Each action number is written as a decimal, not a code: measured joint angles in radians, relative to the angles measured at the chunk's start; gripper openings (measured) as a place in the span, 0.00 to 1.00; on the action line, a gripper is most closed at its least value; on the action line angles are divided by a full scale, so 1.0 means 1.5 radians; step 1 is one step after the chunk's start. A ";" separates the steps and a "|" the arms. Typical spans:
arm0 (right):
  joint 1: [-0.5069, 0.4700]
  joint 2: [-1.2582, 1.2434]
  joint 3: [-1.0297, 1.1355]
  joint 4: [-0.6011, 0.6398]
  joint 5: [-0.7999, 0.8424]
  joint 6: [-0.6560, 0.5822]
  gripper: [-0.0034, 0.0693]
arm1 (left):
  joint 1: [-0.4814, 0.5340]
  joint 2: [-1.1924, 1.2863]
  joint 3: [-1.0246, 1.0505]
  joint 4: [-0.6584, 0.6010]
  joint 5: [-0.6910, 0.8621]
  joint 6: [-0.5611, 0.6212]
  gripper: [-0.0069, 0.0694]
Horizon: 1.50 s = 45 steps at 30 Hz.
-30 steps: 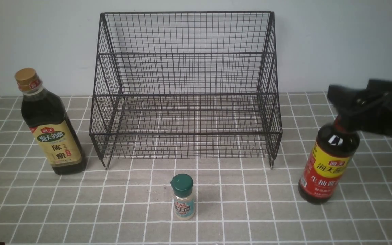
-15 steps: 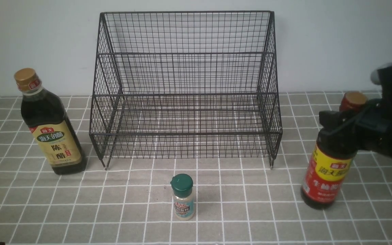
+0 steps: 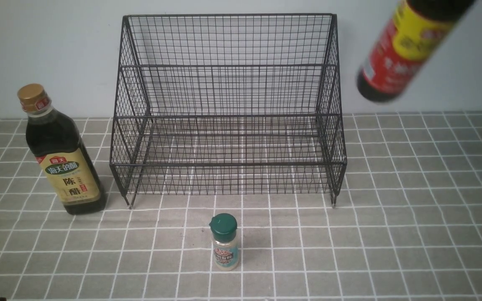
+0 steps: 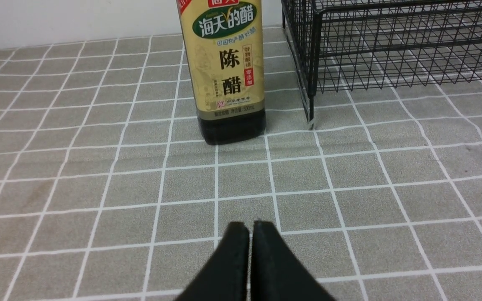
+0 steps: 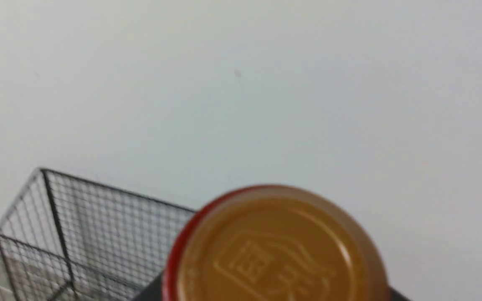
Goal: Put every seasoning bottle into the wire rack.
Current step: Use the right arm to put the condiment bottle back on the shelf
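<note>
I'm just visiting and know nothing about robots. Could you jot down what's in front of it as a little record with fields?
wire rack: empty, both tiers
gold-capped bottle: upright on the tiled table, left of the rack
green-capped shaker: upright, in front of the rack
red-yellow label bottle: in the air, tilted, beside the rack's top right corner
left gripper: shut, empty, near the gold-capped bottle
right gripper: holding the lifted bottle, mostly out of view
bottles in rack: none of three

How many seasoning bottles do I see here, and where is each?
3. The gold-capped bottle stands left of the rack; the green-capped shaker stands in front of it; the red-labelled bottle hangs tilted in the air to its right. None seems hidden.
</note>
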<state>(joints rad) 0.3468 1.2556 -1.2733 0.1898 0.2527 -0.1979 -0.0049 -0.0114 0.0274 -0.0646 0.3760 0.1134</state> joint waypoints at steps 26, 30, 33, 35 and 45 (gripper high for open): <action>0.040 0.360 -0.121 0.045 -0.120 0.002 0.42 | 0.000 0.000 0.000 0.000 0.000 0.000 0.08; 0.040 0.389 -0.126 0.040 -0.114 0.002 0.42 | 0.000 0.000 0.000 0.000 0.000 0.000 0.08; 0.040 0.408 -0.126 0.038 -0.103 0.000 0.42 | 0.000 0.000 0.000 0.000 0.000 0.000 0.08; 0.040 0.408 -0.127 0.036 -0.105 0.000 0.42 | 0.000 0.000 0.000 0.000 0.000 0.000 0.08; 0.040 0.385 -0.137 0.018 -0.109 0.000 0.63 | 0.000 0.000 0.000 0.000 0.000 0.000 0.08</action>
<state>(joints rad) 0.4066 1.8329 -1.4782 0.2164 0.0885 -0.1980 -0.0049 -0.0114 0.0274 -0.0646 0.3760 0.1134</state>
